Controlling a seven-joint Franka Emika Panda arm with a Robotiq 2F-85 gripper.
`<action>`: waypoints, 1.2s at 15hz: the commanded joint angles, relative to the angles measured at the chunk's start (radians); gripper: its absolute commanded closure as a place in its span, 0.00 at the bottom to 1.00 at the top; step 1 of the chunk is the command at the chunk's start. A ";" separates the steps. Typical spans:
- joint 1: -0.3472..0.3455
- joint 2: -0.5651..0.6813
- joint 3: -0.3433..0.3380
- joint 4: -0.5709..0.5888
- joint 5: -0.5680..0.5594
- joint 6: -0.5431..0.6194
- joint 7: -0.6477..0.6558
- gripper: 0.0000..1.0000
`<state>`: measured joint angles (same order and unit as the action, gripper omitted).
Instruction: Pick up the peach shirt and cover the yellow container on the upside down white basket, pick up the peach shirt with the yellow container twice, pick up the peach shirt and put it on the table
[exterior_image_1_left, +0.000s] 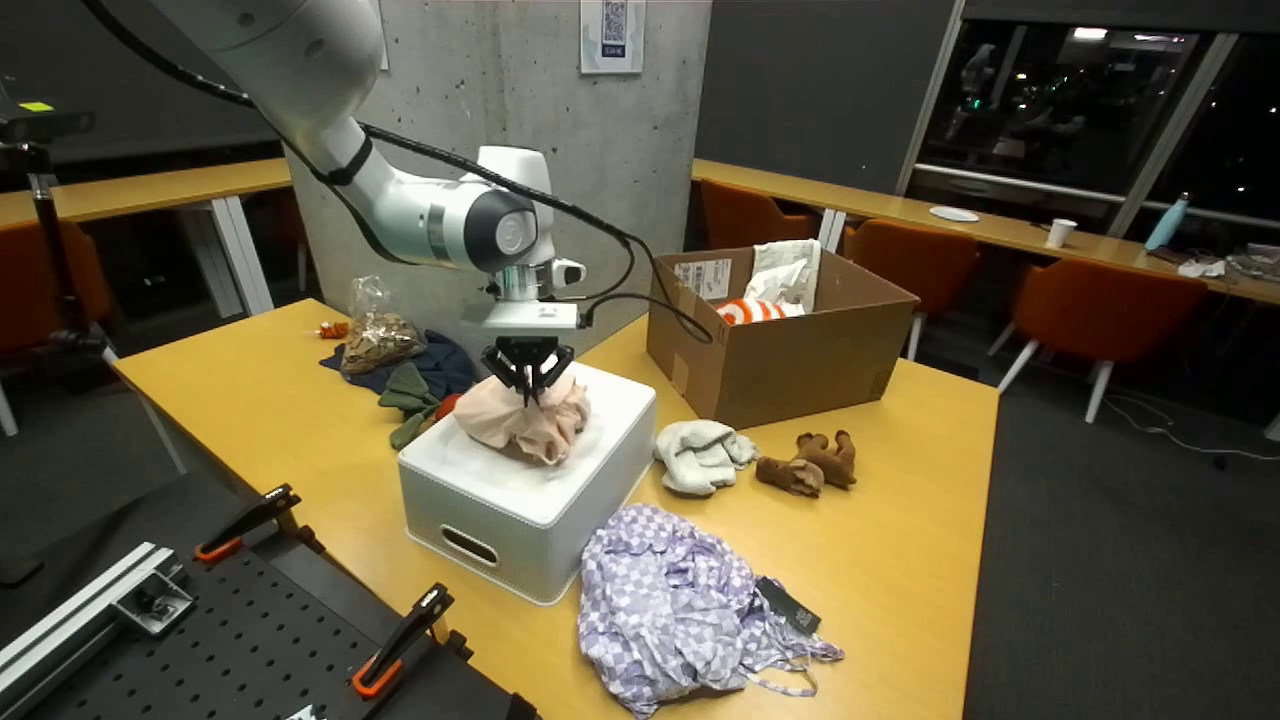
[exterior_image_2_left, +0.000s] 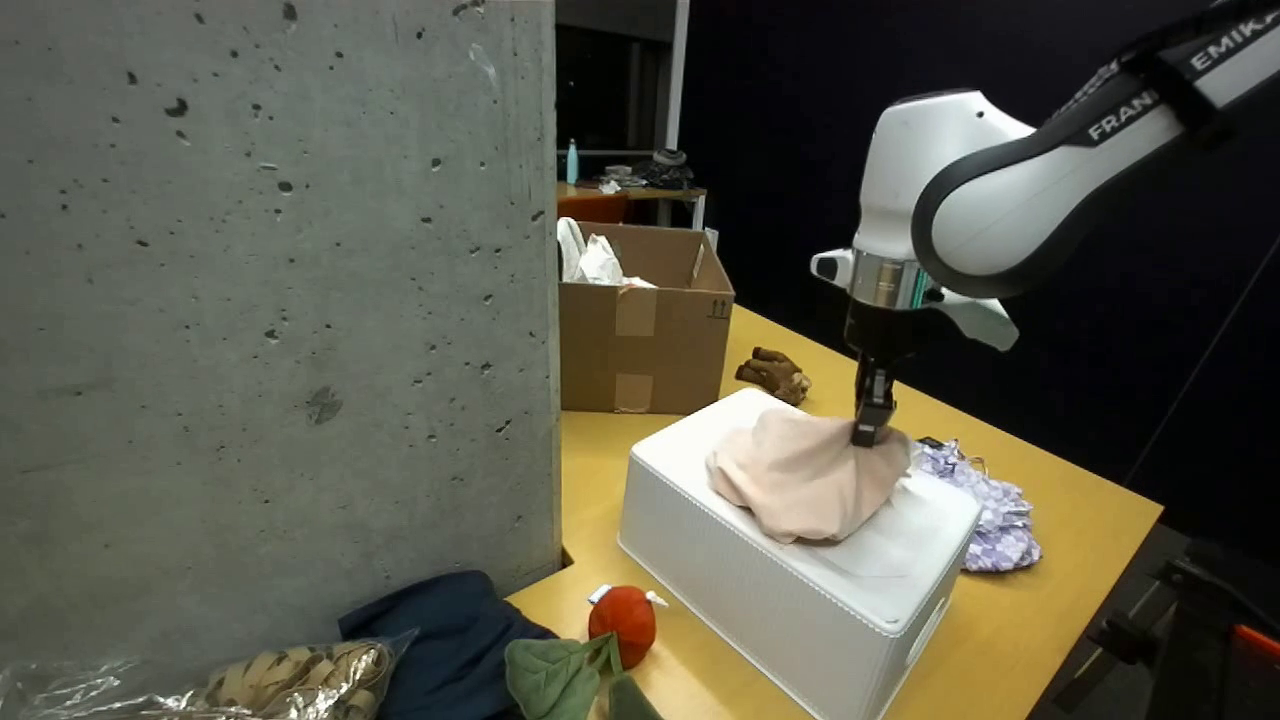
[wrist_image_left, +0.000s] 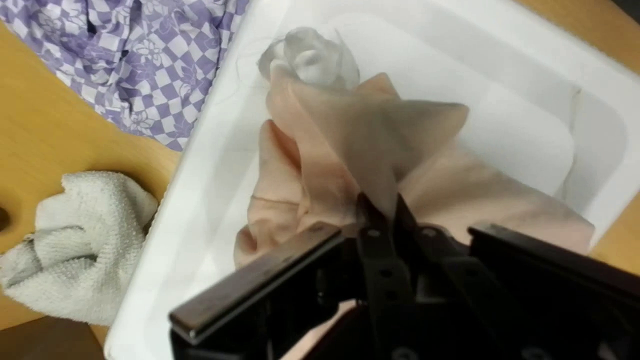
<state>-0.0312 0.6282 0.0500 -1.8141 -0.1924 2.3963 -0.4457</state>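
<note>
The white basket stands upside down on the table and shows in both exterior views and the wrist view. The peach shirt lies bunched on its top, also in both exterior views and the wrist view. My gripper points down at the shirt. In the wrist view its fingers pinch a raised fold of the shirt, most of which rests on the basket. The yellow container is out of sight; I cannot tell whether it is under the shirt.
A whitish crumpled thing sits at the shirt's edge. Around the basket lie a purple checkered garment, a white towel, a brown plush toy, a cardboard box, a red plush and dark blue cloth.
</note>
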 joint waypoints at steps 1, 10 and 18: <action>0.020 -0.169 -0.017 -0.060 -0.031 -0.043 0.064 0.98; -0.078 -0.502 -0.063 -0.164 0.065 -0.011 0.041 0.98; -0.197 -0.519 -0.189 -0.188 0.214 0.003 -0.036 0.98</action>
<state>-0.2036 0.1070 -0.1084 -1.9920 -0.0207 2.3821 -0.4527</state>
